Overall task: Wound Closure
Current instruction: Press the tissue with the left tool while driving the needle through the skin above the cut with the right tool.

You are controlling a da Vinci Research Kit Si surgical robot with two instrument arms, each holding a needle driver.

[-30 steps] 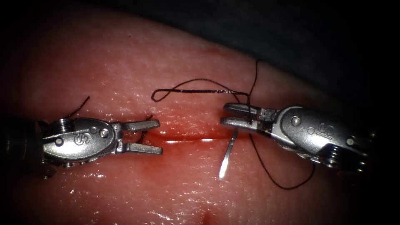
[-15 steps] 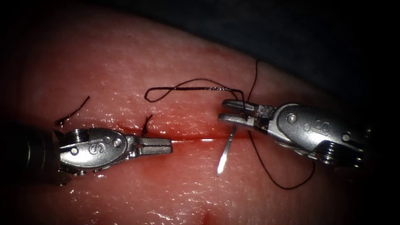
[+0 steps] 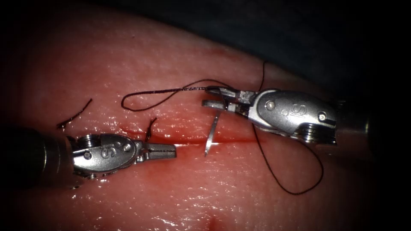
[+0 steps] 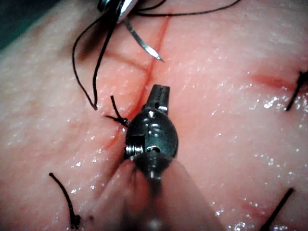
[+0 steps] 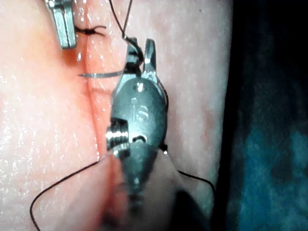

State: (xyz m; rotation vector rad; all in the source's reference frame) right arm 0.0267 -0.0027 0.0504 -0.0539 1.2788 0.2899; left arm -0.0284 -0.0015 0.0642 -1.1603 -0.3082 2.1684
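my right tool [image 3: 212, 97] grips the needle [image 3: 211, 136] near its rear — tip free above the cut [image 3: 192, 143]. my left tool [image 3: 171, 150] rests clenched, empty. one knotted stitch [image 4: 118, 115] in; remaining cut unclosed.

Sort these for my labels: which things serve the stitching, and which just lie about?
In use:
- right tool, gripping the needle near its thread end, tip above the cut
- thread trailing from it
- left tool, shut, holding nothing
- tissue

Lying about:
- cut end of thread
- earlier knot
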